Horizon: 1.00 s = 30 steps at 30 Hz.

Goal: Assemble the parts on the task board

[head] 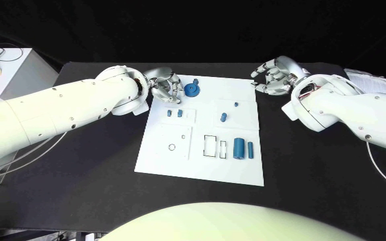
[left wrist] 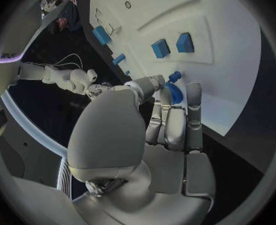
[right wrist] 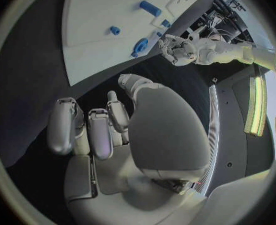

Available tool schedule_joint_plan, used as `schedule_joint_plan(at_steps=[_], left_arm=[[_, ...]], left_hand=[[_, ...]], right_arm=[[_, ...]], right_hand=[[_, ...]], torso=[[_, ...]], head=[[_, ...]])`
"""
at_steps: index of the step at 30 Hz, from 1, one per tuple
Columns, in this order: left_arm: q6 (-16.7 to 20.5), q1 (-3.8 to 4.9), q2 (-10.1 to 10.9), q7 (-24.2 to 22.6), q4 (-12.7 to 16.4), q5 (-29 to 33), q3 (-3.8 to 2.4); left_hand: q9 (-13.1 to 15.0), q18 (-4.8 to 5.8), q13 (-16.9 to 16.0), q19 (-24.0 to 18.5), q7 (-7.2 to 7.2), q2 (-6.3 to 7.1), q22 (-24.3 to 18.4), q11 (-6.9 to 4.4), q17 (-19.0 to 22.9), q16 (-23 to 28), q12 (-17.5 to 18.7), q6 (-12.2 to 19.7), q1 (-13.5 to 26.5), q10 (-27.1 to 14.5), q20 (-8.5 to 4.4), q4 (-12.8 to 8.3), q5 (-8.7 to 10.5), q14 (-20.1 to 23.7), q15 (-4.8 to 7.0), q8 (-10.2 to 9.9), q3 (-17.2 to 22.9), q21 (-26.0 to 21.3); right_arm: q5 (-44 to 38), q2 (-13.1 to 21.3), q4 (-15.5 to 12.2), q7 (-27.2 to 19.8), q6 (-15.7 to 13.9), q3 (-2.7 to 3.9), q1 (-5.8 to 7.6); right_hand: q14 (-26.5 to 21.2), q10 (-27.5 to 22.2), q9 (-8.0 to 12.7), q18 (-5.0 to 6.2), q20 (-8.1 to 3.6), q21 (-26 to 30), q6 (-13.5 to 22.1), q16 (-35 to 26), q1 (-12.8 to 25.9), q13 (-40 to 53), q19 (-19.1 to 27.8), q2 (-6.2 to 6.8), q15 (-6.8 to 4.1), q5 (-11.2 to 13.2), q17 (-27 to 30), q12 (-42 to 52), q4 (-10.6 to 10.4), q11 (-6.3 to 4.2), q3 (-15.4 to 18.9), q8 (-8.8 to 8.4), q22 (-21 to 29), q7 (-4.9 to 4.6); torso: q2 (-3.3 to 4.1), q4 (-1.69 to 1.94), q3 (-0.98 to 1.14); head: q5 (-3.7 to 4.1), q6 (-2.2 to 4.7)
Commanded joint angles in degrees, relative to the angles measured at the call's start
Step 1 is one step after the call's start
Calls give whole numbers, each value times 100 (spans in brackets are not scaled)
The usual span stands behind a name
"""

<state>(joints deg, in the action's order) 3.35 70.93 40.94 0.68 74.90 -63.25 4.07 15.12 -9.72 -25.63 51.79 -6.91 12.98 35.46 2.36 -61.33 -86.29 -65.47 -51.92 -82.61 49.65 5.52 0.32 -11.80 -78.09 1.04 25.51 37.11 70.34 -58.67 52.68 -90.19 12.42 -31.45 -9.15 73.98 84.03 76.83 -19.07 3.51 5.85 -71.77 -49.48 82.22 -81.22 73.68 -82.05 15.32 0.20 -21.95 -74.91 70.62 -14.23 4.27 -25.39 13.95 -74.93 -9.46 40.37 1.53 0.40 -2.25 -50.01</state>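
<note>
Black table, white task board: left hand reaches the round blue part, grip unclear, right hand waits empty, fingers loosely curled; securing it looks next.

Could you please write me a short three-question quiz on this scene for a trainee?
1. True or false: the right hand is holding a blue part.
2. Which hand is at the round blue part near the far edge of the task board? A) left hand B) right hand C) neither
3. Fill in: the large blue cylinder lies on the board's ____ side, as the head view shows it.

Key
1. False: it holds nothing and hovers over the black table, off the board.
2. A: its fingertips are right at the part, though a firm grip cannot be confirmed.
3. Right.
</note>
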Motion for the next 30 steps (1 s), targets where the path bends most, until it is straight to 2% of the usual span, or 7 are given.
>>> schedule_joint_plan(at_steps=[1, 2, 6, 11, 17, 30], left_arm=[[16, 2, -32, -94, -12, -114, -5], [8, 2, -38, -86, -17, -129, -5], [-54, 2, -53, -59, -23, -193, -5], [-151, 2, -68, -29, -24, -261, -4], [-228, 2, -81, 4, -25, -336, -4], [-191, 2, -86, 76, -50, -379, -4]], left_hand=[[10, -83, -394, 32, -7, -15, 62, -23, -116, -34, -349, -74, 54, 115, -62, -20, -2, -73, 15, 48, 70, 65], [12, -81, -520, 43, 1, -16, 82, -28, -142, -39, -428, -81, 53, 176, -67, -30, -2, -85, 16, 54, 82, 78], [30, -55, -1481, 146, 26, -40, 239, -59, -304, -68, -958, -167, 81, 717, -90, -68, 2, -165, 45, 109, 125, 171], [60, -26, -2071, 267, 52, -68, 403, -86, -477, -99, -1242, -268, 105, 1079, -110, -91, 6, -248, 69, 166, 139, 253], [80, -9, -2374, 335, 68, -86, 493, -103, -561, -114, -1377, -331, 135, 1272, -121, -93, 9, -290, 82, 201, 140, 296], [91, 3, -2447, 387, 68, -140, 551, -107, -636, -127, -1421, -350, 196, 1308, -129, -49, 3, -328, 89, 212, 153, 320]], right_arm=[[-47, -3, -3, -37, 72, 0, -5], [-47, -3, -3, -36, 71, 0, -5], [-47, -4, -1, -37, 71, 1, -5], [-47, -7, 2, -38, 70, 1, -6], [-47, -11, 5, -40, 66, 1, -9], [-47, -12, 7, -46, 50, 1, -14]], right_hand=[[280, -26, 3, 47, 0, 4, 51, -19, 44, 5, 24, -2, -28, -15, -469, -17, 4, -1, -43, 19, -604, 2], [280, -26, 3, 47, 0, 4, 51, -19, 44, 5, 24, -2, -28, -15, -469, -17, 4, -1, -43, 19, -604, 2], [280, -26, 3, 47, 0, 4, 51, -19, 44, 5, 24, -2, -28, -15, -469, -17, 4, -1, -43, 19, -604, 2], [280, -26, 3, 47, 0, 4, 51, -19, 44, 5, 24, -2, -28, -15, -469, -17, 4, -1, -43, 19, -604, 2], [280, -26, 3, 47, 0, 4, 51, -19, 44, 5, 24, -2, -28, -15, -469, -17, 4, -1, -43, 19, -604, 2], [282, -18, 2, 45, 1, -1, 45, -17, 61, 9, 21, -8, -28, -13, -474, -9, 3, -1, -52, 28, -609, 2]], torso=[[5, -3, 0], [5, -4, 1], [2, 2, -1], [3, 5, -2], [-1, 3, -4], [-2, 3, -1]], head=[[12, 1], [12, 1], [18, 1], [18, 1], [18, 1], [18, 1]])
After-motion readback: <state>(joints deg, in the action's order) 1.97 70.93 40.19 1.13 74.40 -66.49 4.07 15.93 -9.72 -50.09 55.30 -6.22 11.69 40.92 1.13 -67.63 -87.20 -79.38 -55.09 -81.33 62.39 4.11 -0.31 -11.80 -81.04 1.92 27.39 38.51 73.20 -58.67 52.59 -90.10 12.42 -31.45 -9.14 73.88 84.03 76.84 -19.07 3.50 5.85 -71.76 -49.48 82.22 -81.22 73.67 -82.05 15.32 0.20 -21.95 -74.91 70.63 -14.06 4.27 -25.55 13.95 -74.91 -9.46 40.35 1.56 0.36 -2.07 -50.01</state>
